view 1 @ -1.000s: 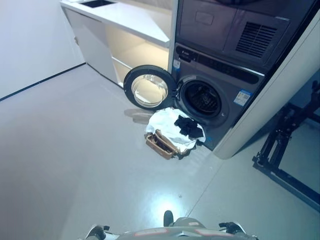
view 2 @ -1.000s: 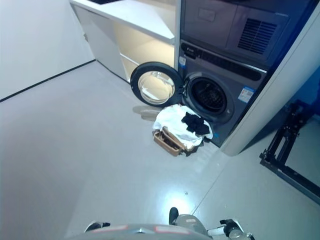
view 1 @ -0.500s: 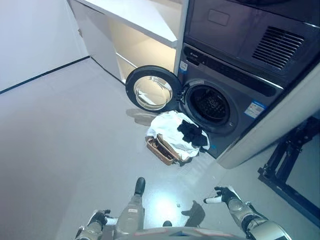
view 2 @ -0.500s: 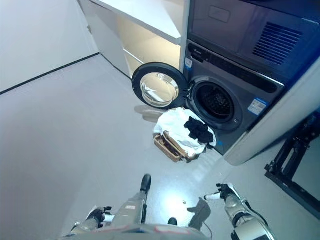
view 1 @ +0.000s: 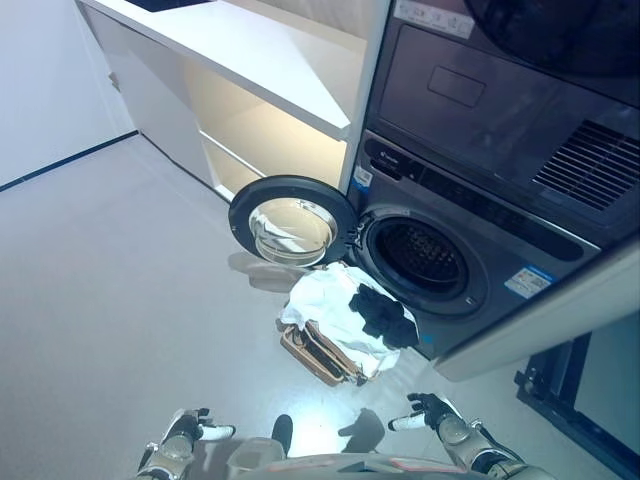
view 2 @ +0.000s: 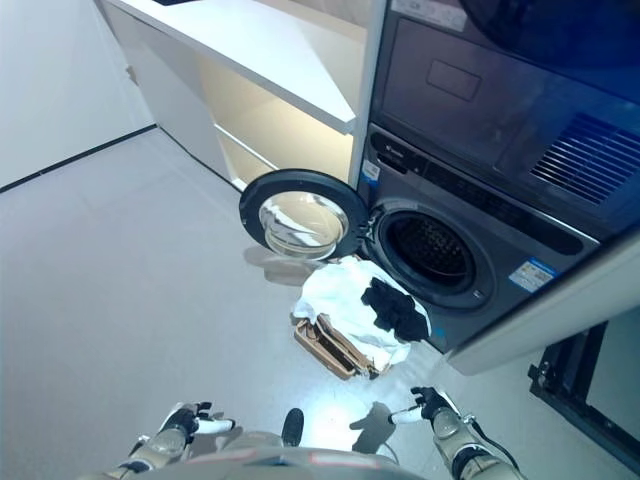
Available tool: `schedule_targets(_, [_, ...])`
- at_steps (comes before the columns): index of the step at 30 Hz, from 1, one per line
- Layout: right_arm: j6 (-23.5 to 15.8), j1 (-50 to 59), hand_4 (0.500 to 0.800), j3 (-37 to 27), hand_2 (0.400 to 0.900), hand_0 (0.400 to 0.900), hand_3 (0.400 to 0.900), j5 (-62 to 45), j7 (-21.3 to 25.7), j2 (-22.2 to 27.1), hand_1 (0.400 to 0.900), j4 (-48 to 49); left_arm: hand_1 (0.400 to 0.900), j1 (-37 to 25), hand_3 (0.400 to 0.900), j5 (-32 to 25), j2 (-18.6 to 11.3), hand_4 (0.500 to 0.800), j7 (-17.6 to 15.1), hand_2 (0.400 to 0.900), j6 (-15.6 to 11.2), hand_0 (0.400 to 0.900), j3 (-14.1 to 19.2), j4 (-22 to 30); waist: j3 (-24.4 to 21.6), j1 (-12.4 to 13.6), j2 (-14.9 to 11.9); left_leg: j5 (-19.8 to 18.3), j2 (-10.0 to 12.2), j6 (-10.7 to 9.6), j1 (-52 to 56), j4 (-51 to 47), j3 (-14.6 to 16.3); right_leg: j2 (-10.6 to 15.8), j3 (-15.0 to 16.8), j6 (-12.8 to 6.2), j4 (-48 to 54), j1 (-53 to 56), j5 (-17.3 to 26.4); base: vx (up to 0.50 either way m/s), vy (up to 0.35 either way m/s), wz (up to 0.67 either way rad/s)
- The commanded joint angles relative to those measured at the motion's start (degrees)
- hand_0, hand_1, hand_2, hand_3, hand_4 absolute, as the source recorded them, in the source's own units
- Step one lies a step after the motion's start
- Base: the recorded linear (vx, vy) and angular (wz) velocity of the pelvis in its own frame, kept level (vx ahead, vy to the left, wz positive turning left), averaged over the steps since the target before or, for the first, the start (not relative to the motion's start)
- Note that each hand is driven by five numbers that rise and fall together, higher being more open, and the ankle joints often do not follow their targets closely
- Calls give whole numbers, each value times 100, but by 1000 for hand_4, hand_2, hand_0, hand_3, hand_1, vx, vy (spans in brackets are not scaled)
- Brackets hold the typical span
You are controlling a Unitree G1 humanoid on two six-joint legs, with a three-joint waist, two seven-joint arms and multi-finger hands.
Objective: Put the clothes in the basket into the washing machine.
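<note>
A tan basket [view 1: 318, 354] stands on the floor in front of the washing machine [view 1: 470, 250]. White cloth [view 1: 325, 297] is heaped over it, and a black garment [view 1: 382, 314] lies on top, toward the machine. The machine's round door [view 1: 289, 220] is swung open to the left, and its drum [view 1: 426, 259] shows dark inside. My left hand [view 1: 185, 429] sits low at the bottom left with relaxed fingers, holding nothing. At the bottom right my right hand [view 1: 430, 411] is spread open, well short of the basket.
A second appliance [view 1: 520, 90] is stacked above the washing machine. White cabinets with a counter [view 1: 230, 50] run along the wall to the left. A black metal frame [view 1: 560, 395] stands on the floor at the right. A white panel [view 1: 545, 310] flanks the machine's right side.
The camera has moved closer and tilted up, so the machine and basket look larger. Both hands sit about as high in the picture as half a second ago.
</note>
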State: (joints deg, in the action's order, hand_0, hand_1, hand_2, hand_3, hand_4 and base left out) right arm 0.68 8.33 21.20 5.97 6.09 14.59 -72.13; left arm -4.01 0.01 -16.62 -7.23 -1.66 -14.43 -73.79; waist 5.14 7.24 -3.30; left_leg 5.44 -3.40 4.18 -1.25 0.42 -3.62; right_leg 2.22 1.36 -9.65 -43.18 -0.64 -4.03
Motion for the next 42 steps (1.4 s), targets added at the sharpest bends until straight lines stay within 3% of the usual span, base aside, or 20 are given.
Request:
schedule_targets(1, [-15, 308, 800, 30, 900, 900, 900, 331, 214, 539, 900, -36, 900, 201, 900, -33, -303, 800, -103, 900, -54, 900, 238, 13, 194, 105, 475, 66, 42, -113, -318, 136, -454, 146, -380, 211, -322, -665, 1794, 269, 123, 49])
schedule_targets(2, [-17, 312, 800, 33, 900, 900, 900, 332, 214, 534, 900, -39, 900, 200, 900, -32, -307, 800, -102, 900, -55, 900, 242, 12, 223, 69, 433, 62, -9, -110, -296, 139, -475, 200, -398, 211, -374, -648, 1738, 313, 57, 53])
schedule_targets(4, [-15, 464, 800, 153, 900, 900, 900, 449, 186, 588, 900, -74, 900, 176, 900, -35, -342, 800, -117, 900, -86, 900, 233, 17, 261, 3, 419, -70, -44, -167, -39, 94, -641, 576, -628, 291, 336, -878, 1432, 303, -79, 58])
schedule_targets(6, [14, 553, 800, 247, 900, 900, 900, 597, 217, 603, 900, -75, 900, 118, 900, -20, -339, 800, -125, 900, -100, 900, 229, -3, 315, -32, 313, -282, -115, -254, 100, 161, -817, 883, -786, 268, 1438, -858, 1349, 381, -224, 67])
schedule_targets(7, [41, 669, 800, 326, 900, 900, 900, 729, 218, 603, 900, -88, 900, 72, 900, -13, -338, 800, -148, 900, -123, 900, 232, -50, 324, -59, 144, -449, -180, -345, 214, 107, -889, 1003, -774, 137, 2610, -1027, 1473, 424, -302, 63])
schedule_targets(11, [46, 967, 800, 479, 900, 900, 900, 886, 185, 703, 900, -63, 900, 104, 900, -65, -344, 800, -208, 900, -168, 900, 343, -27, 406, -136, 54, -708, -67, -493, 599, -39, -1031, 909, -880, -28, 3665, -1015, 1685, 266, -208, 41])
schedule_targets(13, [43, 950, 800, 495, 900, 900, 900, 913, 268, 730, 900, -40, 900, 77, 900, -94, -344, 800, -231, 900, -170, 900, 386, -39, 397, -136, -8, -760, -33, -561, 630, -34, -1189, 778, -584, 16, 3597, -904, 1497, 225, -242, 58])
schedule_targets(16, [56, 914, 800, 572, 900, 900, 900, 1088, 323, 696, 900, -5, 900, 177, 900, -202, -343, 800, -306, 900, -168, 900, 498, -66, 319, -115, -48, -901, 283, -713, 693, 210, -1387, 637, -677, 170, 3203, -835, 1027, 264, -312, 55])
schedule_targets(17, [57, 912, 800, 575, 900, 900, 900, 1089, 322, 696, 900, -3, 900, 181, 900, -202, -343, 800, -305, 900, -167, 900, 501, -64, 319, -129, -44, -915, 286, -716, 689, 226, -1401, 636, -692, 173, 3190, -832, 1013, 263, -292, 44])
schedule_targets(18, [49, 898, 800, 625, 900, 900, 900, 1168, 342, 726, 900, 92, 900, 226, 900, -205, -353, 800, -313, 900, -165, 900, 530, -49, 311, -143, -74, -917, 320, -790, 584, 583, -1377, 605, -750, 211, 3179, -731, 894, 144, -313, 33])
schedule_targets(19, [49, 965, 800, 666, 900, 900, 900, 1210, 444, 803, 900, 212, 900, 240, 900, -247, -364, 800, -385, 900, -167, 900, 522, 64, 431, -79, -138, -599, 293, -892, 93, 1459, -1230, 576, -800, 270, 3257, -514, 822, 106, -397, 35])
schedule_targets(21, [43, 1052, 800, 670, 900, 900, 900, 1157, 473, 868, 900, 309, 900, 220, 900, -324, -377, 800, -423, 900, -193, 900, 525, 141, 565, -20, -150, -504, 188, -875, -324, 1948, -1212, 560, -833, 307, 3295, -481, 818, 0, -261, 19])
schedule_targets(22, [54, 1161, 800, 678, 900, 900, 900, 1119, 516, 935, 900, 357, 900, 192, 900, -440, -336, 800, -460, 900, -191, 900, 524, 170, 660, 37, -137, -465, 119, -829, -726, 1856, -1003, 530, -969, 345, 3353, -448, 763, 69, -189, 12])
schedule_targets(24, [74, 1212, 800, 694, 900, 900, 900, 1106, 516, 957, 900, 308, 900, 224, 900, -442, -304, 800, -457, 900, -159, 900, 502, 120, 632, 68, -113, -483, 166, -824, -805, 1480, -891, 484, -1019, 341, 3396, -413, 694, 99, -132, 1])
schedule_targets(26, [76, 1423, 800, 778, 900, 900, 900, 1083, 569, 1055, 900, 319, 900, 295, 900, -357, -302, 800, -447, 900, -169, 900, 380, 103, 590, 142, 169, 251, 584, -887, -986, 87, -640, 237, -1012, 335, 3439, -318, 511, 210, -2, -35])
schedule_targets(27, [76, 1529, 800, 848, 900, 900, 900, 1100, 566, 1074, 900, 337, 900, 322, 900, -335, -303, 800, -445, 900, -164, 900, 356, 93, 622, 199, 239, 370, 598, -914, -1049, -98, -714, 199, -933, 330, 3416, -321, 474, 216, 61, -60])
schedule_targets(32, [91, 2302, 800, 1111, 900, 900, 900, 1226, 717, 1164, 900, 266, 900, 256, 900, -431, -346, 800, -527, 900, -240, 900, 212, 137, 817, 243, 499, 465, 550, -910, -1353, -131, -604, 274, -765, 311, 3293, -996, 485, -100, 123, -37])
schedule_targets(37, [152, 3078, 800, 1335, 900, 900, 900, 1273, 928, 1290, 900, -6, 900, 63, 900, -676, -343, 800, -691, 900, -365, 900, 75, 235, 1011, 343, 597, 506, 408, -849, -1897, -42, -500, 326, -577, 298, 3207, -1720, 686, -110, 109, -28])
schedule_targets(40, [222, 3803, 800, 1582, 900, 900, 900, 1502, 1119, 1490, 900, -305, 900, -84, 900, -923, -299, 800, -866, 900, -444, 900, -88, 412, 1295, 435, 619, 524, 370, -820, -2319, 136, -428, 325, -681, 293, 3009, -2201, 737, -66, 63, -30])
schedule_targets(42, [296, 4332, 800, 1819, 900, 900, 900, 1699, 1226, 1660, 900, -450, 900, -201, 900, -1176, -310, 800, -988, 900, -523, 900, -130, 545, 1453, 520, 612, 540, 411, -867, -2585, 222, -300, 406, -1015, 250, 2922, -2578, 932, -83, 19, -23])
